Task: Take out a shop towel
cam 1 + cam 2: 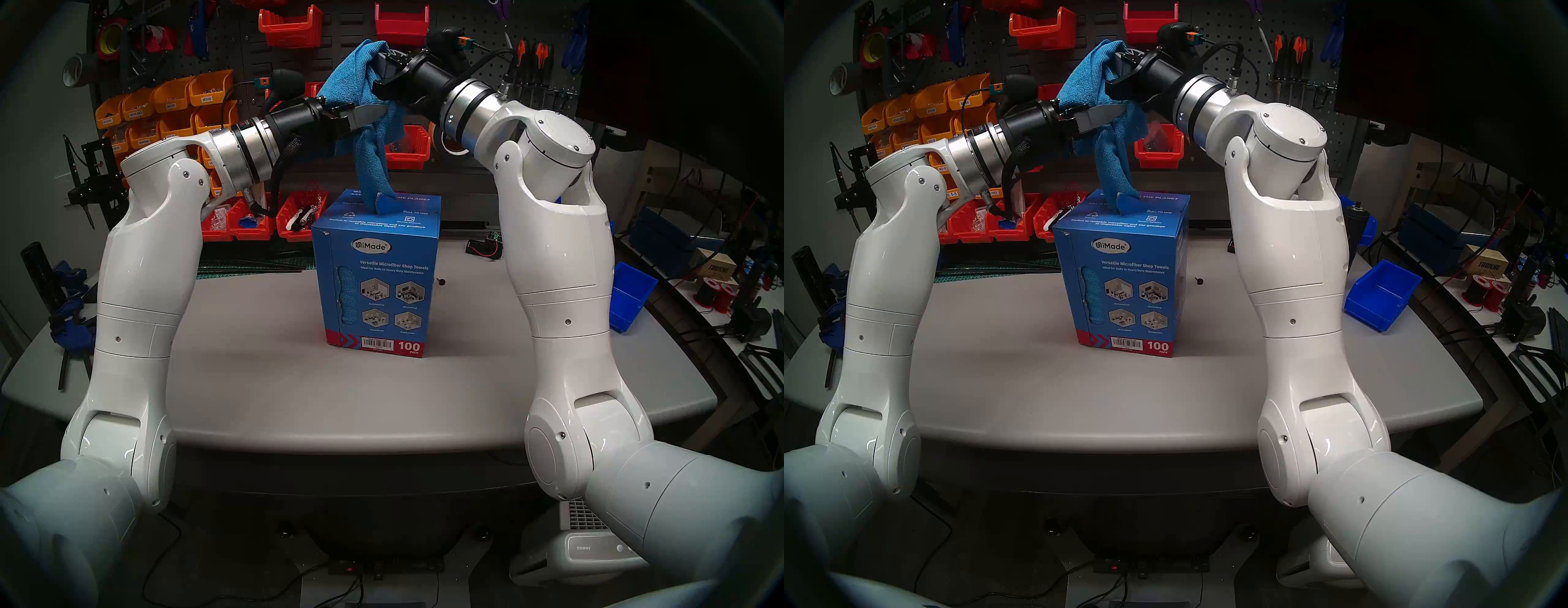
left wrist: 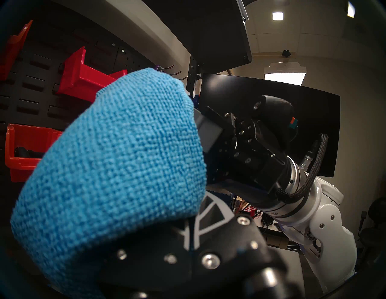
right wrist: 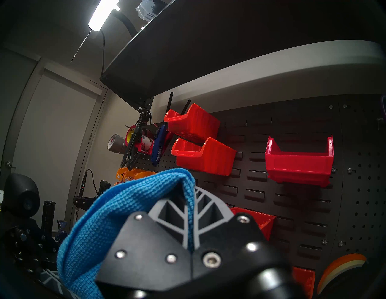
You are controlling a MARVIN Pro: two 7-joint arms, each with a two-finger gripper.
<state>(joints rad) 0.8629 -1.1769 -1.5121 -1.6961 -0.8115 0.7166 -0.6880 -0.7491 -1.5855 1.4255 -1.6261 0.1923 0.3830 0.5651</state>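
workshop, black pegboard wall (image 1: pixel 466 63) behind the fingers, red parts bins (image 1: pixel 290 27) and orange parts bins (image 1: pixel 169 99) hung on it, screwdrivers (image 1: pixel 539 55) and tape rolls (image 1: pixel 110 38) on hooks, grey bench (image 1: pixel 297 403) below, wire spools (image 1: pixel 717 295) at right

Bare table (image 1: pixel 263 382) around the box (image 1: pixel 377 276); bin-hung pegboard (image 1: pixel 237 55) close behind raised claws.

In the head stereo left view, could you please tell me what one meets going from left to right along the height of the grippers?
Orange bins → left gripper → shop towel → right gripper → screwdrivers.
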